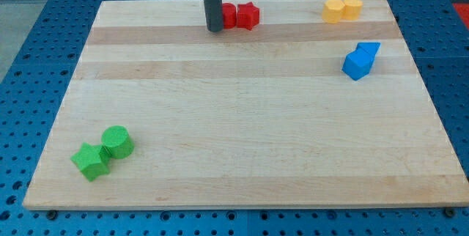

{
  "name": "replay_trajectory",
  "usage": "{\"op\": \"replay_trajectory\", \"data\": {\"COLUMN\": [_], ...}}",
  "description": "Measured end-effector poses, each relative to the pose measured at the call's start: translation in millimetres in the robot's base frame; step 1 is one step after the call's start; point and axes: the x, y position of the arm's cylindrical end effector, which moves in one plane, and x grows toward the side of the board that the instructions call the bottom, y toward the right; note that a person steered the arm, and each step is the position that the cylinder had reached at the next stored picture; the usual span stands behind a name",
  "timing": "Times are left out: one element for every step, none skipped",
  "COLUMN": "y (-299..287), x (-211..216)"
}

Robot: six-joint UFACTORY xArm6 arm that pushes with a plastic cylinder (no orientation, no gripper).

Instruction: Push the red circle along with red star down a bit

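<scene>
The red circle (229,16) and the red star (248,16) sit side by side, touching, near the top edge of the wooden board (242,155). The star is on the view's right of the circle. My rod comes down from the view's top, and my tip (215,28) rests on the board just left of the red circle, partly hiding its left side. The tip looks to be touching or almost touching the circle; I cannot tell which.
Two yellow blocks (342,8) sit together at the top right. Two blue blocks (360,60) sit at the right, below them. A green circle (116,141) and a green star (91,160) sit at the bottom left.
</scene>
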Motion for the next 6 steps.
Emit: {"op": "replay_trajectory", "data": {"y": [-0.1,-17.0,-43.3,-50.1,-48.5,-19.3], "x": [0.0,0.0,0.0,-19.4,-47.1,-49.7]}}
